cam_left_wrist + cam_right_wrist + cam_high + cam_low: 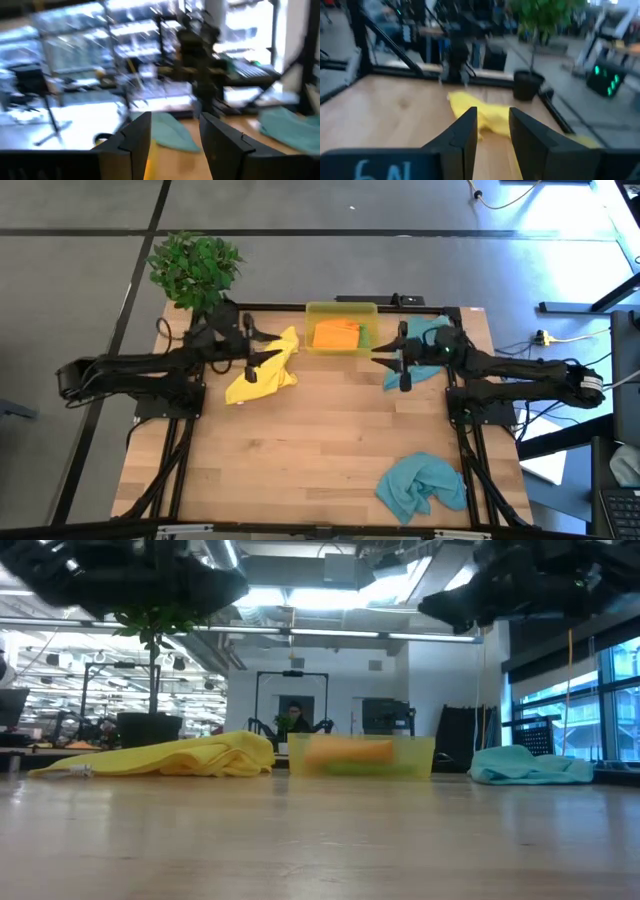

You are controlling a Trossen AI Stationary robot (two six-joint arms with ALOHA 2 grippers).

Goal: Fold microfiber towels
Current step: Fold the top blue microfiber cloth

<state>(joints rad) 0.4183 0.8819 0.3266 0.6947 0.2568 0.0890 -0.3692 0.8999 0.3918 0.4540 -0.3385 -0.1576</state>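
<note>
Wooden table (300,440), yellow towel (262,372), orange towel (335,334) in bin (341,309)

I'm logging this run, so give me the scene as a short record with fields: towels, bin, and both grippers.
yellow towel: crumpled on the table, far left
orange towel: inside the yellow bin, far middle
teal towel: bunched near the front right corner
second teal towel: far right, partly under the right arm
left gripper: open, empty, above the yellow towel
right gripper: open, empty, right of the bin
folding: only the orange one of these towels looks folded yet
</note>
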